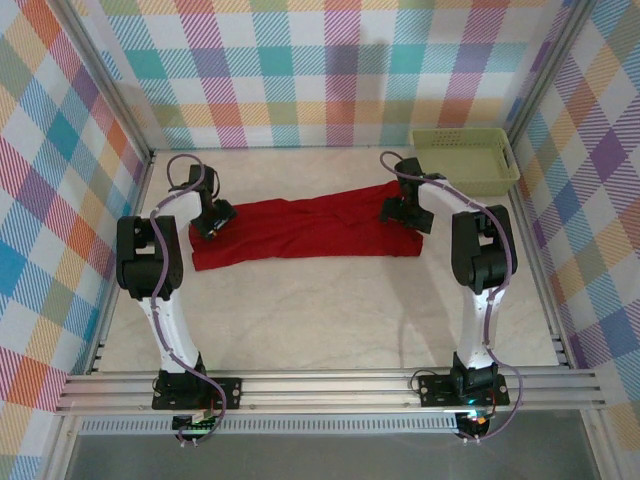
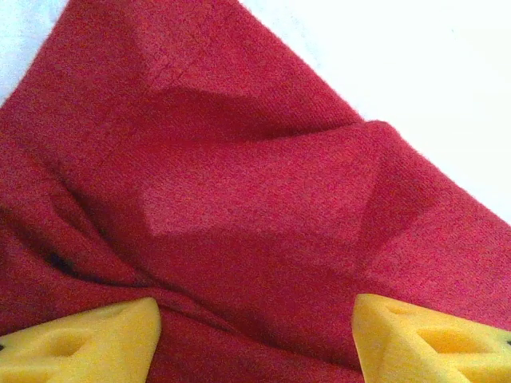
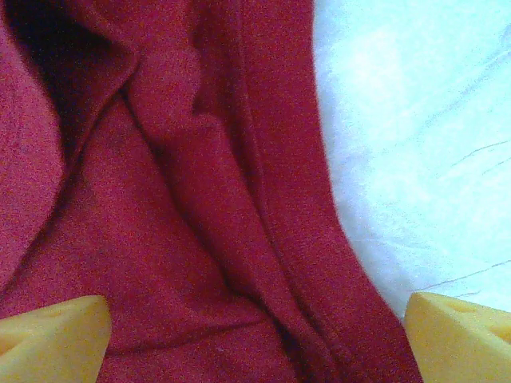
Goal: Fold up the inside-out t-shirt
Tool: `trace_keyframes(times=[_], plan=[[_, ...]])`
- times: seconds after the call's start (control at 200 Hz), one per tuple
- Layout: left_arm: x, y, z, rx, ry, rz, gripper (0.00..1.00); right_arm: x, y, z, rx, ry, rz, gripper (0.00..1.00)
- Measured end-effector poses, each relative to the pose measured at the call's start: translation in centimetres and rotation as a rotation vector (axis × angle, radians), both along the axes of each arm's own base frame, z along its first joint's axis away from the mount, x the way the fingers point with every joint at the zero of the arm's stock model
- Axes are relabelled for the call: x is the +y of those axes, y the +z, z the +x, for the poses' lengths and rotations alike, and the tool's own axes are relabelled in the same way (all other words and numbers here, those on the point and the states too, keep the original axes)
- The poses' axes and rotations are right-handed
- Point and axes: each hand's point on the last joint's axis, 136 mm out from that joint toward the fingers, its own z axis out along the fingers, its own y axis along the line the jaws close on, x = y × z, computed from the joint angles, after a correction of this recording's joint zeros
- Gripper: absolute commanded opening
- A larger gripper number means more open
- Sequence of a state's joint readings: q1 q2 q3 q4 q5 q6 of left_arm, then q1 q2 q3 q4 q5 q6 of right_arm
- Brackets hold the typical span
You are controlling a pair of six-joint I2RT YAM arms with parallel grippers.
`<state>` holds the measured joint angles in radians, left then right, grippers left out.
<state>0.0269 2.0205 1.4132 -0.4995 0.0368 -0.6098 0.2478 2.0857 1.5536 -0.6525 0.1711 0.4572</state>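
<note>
Both open, holding nothing: left gripper (image 1: 209,227) and right gripper (image 1: 402,214) over shirt (image 1: 300,232) ends, worktop (image 1: 330,310) far half. I judge between folds; next needs firm edge pinches.

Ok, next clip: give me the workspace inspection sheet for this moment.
Surface: pale table, marbled.
Job's things: red t-shirt lying as a rumpled band across the table between the arms.
Clutter: pale green basket, far right corner, apart from the shirt.
Hands: left hand open over the shirt's left end; right hand open over its right edge.
Cables: purple cables run along both arms.
Surroundings: plaid walls; metal rail at near edge.
</note>
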Motion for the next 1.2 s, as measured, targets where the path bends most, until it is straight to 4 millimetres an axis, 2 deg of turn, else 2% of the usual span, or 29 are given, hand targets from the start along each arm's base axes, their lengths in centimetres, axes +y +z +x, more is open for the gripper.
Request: trace_keyframes(times=[0.12, 0.225, 0.305, 0.425, 0.505, 0.58, 0.755, 0.96, 1.025, 1.075, 1.135, 1.2], plan=[[0.0, 0.0, 0.1, -0.005, -0.001, 0.0, 0.68, -0.5, 0.8, 0.7, -0.01, -0.011, -0.036, 1.0], [0.0, 0.0, 0.1, -0.005, -0.002, -0.003, 0.69, -0.5, 1.4, 2.7, -0.035, -0.025, -0.057, 1.0], [0.0, 0.0, 0.1, -0.006, -0.001, -0.004, 0.69, -0.8, 0.7, 3.3, -0.026, -0.038, -0.064, 1.0], [-0.1, 0.0, 0.1, -0.011, -0.003, -0.006, 0.7, -0.9, -1.3, 2.7, 0.032, -0.048, -0.069, 1.0], [-0.1, 0.0, 0.1, -0.017, -0.002, -0.006, 0.7, -0.7, -0.9, 3.0, 0.028, -0.048, -0.061, 0.99], [-0.1, 0.0, 0.0, -0.022, -0.002, -0.006, 0.71, -0.4, -1.3, 3.0, 0.041, -0.044, -0.048, 0.94], [-0.1, 0.1, 0.0, -0.048, 0.0, -0.007, 0.71, -0.3, -1.3, 3.0, 0.057, -0.045, -0.026, 0.76], [-0.2, 0.2, -0.2, -0.075, 0.0, -0.01, 0.72, 0.0, -1.3, 3.0, 0.068, -0.043, -0.003, 0.29], [-0.2, 0.2, -0.4, -0.082, 0.001, -0.011, 0.72, 0.5, -1.3, 3.1, 0.064, -0.04, 0.019, 0.11], [-0.2, 0.2, -0.7, -0.086, 0.001, -0.014, 0.72, 1.1, -1.4, 3.2, 0.053, -0.037, 0.04, 0.01], [-0.2, 0.2, -1.0, -0.089, 0.001, -0.014, 0.72, 1.3, -1.0, 3.3, 0.025, -0.037, 0.05, 0.0], [-0.3, 0.1, -1.5, -0.086, 0.001, -0.014, 0.73, 1.1, -1.0, 2.4, 0.018, -0.034, 0.05, 0.0]])
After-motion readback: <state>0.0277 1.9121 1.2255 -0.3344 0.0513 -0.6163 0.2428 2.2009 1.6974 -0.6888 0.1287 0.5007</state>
